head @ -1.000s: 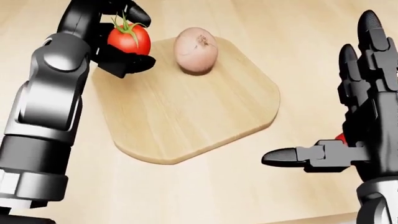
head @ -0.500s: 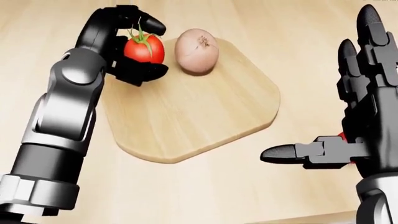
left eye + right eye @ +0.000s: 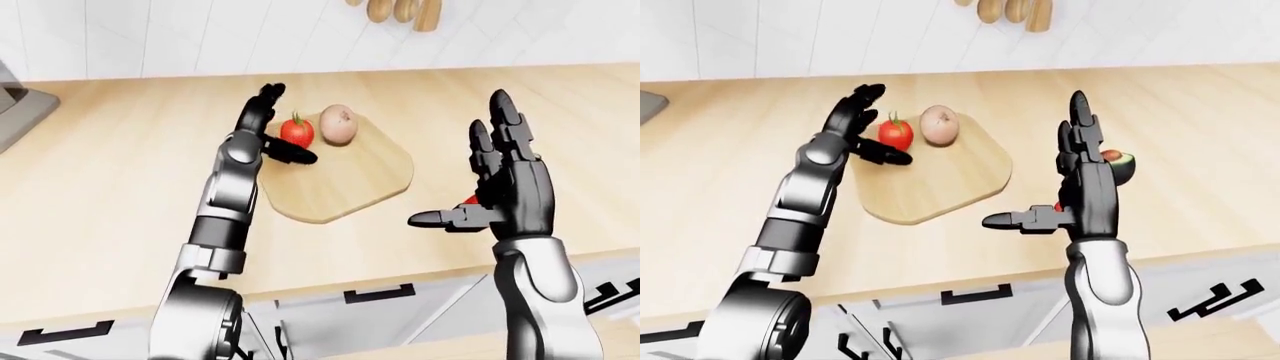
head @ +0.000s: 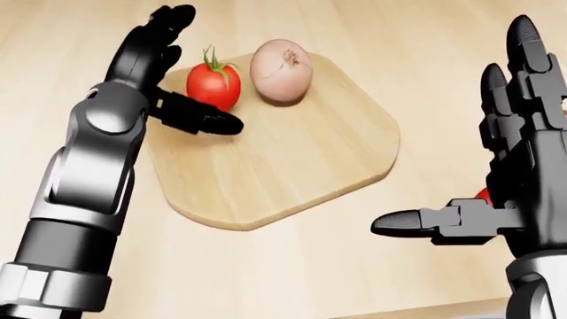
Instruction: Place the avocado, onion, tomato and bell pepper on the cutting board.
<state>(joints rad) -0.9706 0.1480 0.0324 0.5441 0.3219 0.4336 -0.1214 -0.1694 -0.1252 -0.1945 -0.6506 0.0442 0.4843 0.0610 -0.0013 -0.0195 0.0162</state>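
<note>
I have the left hand (image 4: 168, 73) spread wide beside the tomato (image 4: 213, 86), which sits on the cutting board (image 4: 292, 159) next to the onion (image 4: 281, 71), while my right hand (image 4: 505, 179) hangs splayed, hiding something red, the avocado (image 3: 1120, 163) just beyond it.

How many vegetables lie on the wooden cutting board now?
2: the red tomato with green stem at the pale wooden cutting board's top-left part in the head view, and the pinkish onion just right of it.

The tomato (image 4: 213, 86) is released onto the cutting board (image 4: 284, 159), at nine o'clock of the onion (image 4: 281, 70); the left hand (image 4: 173, 76) is opened.
</note>
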